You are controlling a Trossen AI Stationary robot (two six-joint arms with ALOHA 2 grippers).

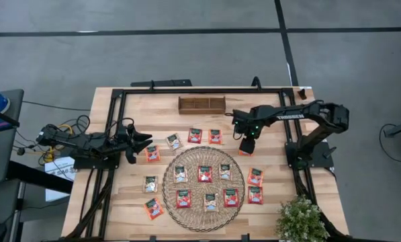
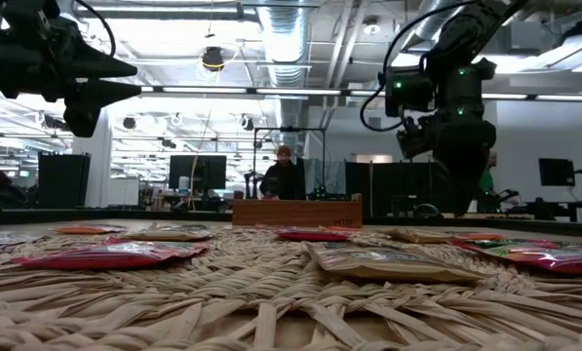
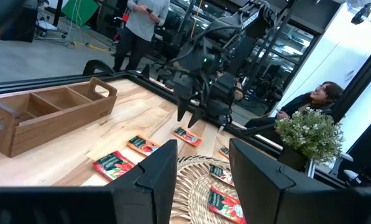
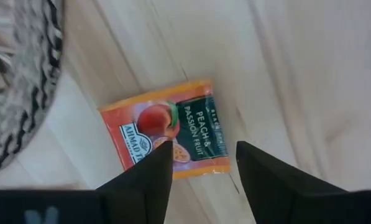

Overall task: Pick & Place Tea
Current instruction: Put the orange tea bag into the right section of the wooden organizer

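Observation:
Small square tea sachets, red-orange and pale cream, lie flat on the table and on the round woven mat (image 1: 203, 202). One red-orange sachet (image 4: 166, 134) lies on bare wood by the mat's right far rim. My right gripper (image 4: 201, 168) points down, open, just above this sachet (image 1: 246, 152), its fingers over the sachet's near edge. My left gripper (image 1: 144, 142) waits open above the table's left side, held level near another red-orange sachet (image 1: 152, 154). In the low view the right gripper (image 2: 456, 190) hangs down at the right.
A long wooden tray (image 1: 201, 104) with compartments stands at the far edge. A potted plant (image 1: 301, 218) sits at the near right corner. A black frame (image 1: 119, 101) runs round the table. Bare wood shows between tray and sachets. People are in the room behind.

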